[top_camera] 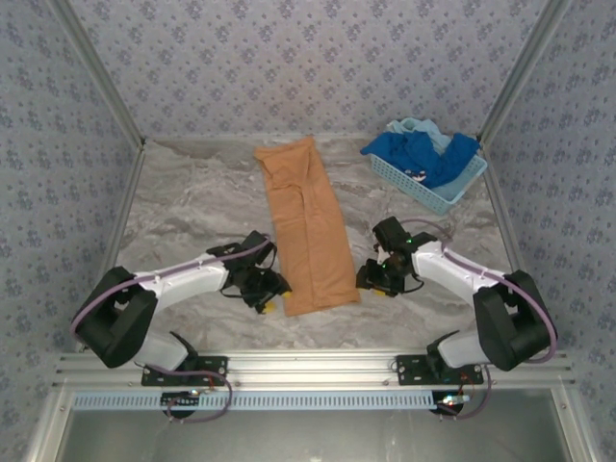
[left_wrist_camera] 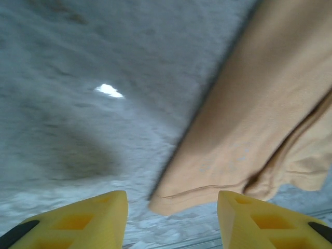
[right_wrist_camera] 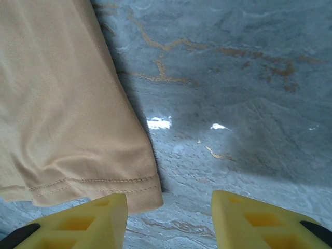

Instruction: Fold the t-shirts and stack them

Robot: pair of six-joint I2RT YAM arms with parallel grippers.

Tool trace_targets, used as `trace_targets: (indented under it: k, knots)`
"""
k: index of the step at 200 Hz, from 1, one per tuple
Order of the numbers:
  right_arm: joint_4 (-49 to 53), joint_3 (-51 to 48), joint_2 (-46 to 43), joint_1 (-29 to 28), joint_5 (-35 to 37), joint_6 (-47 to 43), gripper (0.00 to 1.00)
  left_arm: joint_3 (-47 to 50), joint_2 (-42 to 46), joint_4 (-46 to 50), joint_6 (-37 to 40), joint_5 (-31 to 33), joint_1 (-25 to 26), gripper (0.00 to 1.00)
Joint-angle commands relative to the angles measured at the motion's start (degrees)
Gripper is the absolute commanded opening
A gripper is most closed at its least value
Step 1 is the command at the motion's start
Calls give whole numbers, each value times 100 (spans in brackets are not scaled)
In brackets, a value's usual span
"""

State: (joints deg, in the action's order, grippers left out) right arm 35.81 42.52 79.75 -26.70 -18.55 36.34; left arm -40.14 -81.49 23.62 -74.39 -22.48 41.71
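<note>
One orange shirt (top_camera: 308,226), folded to a long strip, lies along the middle of the table (top_camera: 192,202), near hem toward the arms, seemingly laid ready for a crosswise fold. The left gripper (top_camera: 267,296) and right gripper (top_camera: 382,279) flank that hem's two corners, both released, jaws apart and empty. Bare marble lies open on either side. Far right, well apart, blue and aqua shirts (top_camera: 423,154) wait in the basket (top_camera: 438,200).

Counter (top_camera: 192,197): grey marbled surface with rust-toned veins. Basket (top_camera: 412,186): light blue perforated plastic, set askew at the far right corner. Walls (top_camera: 308,58): pale floral-patterned paper; metal rail (top_camera: 308,371) along near edge.
</note>
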Motion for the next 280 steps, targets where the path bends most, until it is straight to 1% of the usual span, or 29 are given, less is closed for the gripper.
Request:
trace_targets:
  k: [1,16,26,37,47,55,94,104,110,131,149,157,175,198,215,262,280]
  knots:
    - [-107,-8,116,49,-198,-144,49,-37,-100,-355,-717,103,211,48]
    - [-110,-7,188,64,-217,-159,49,-84,-312,-368,-775,48,343,46]
    - [-110,-2,235,77,-237,-161,49,-173,-444,-213,-805,38,458,43]
    - [-110,-7,261,79,-233,-146,48,-342,-606,233,-726,76,550,40]
    - [-109,-6,268,73,-211,-122,49,-541,-706,729,-578,214,608,40]
    - [-185,-5,276,74,-194,-110,48,-590,-736,914,-533,300,634,40]
    - [-359,75,518,-153,-138,-74,49,-538,-842,404,-718,236,667,41]
    - [-366,89,618,-210,-95,-70,48,-545,-937,173,-758,211,668,40]
    - [-364,91,673,-221,-52,-73,48,-575,-1004,108,-770,213,663,37]
    - [-369,98,794,-239,60,83,46,-691,-1213,149,-720,310,668,20]
    - [-430,119,844,-260,45,106,43,-625,-1115,245,-768,506,669,5]
    - [-442,137,880,-279,6,117,41,-558,-1036,266,-780,562,667,0]
    - [-410,198,928,-379,-26,190,36,-460,-908,273,-787,546,665,0]
    - [-331,205,889,-525,-83,368,35,-394,-754,365,-767,540,668,0]
    - [-259,182,785,-632,-52,542,37,-326,-633,461,-767,540,664,0]
    - [-197,239,490,-798,-239,977,44,-63,-309,525,-812,490,668,0]
    - [-162,268,471,-876,-237,1086,44,-13,-252,521,-821,482,663,0]
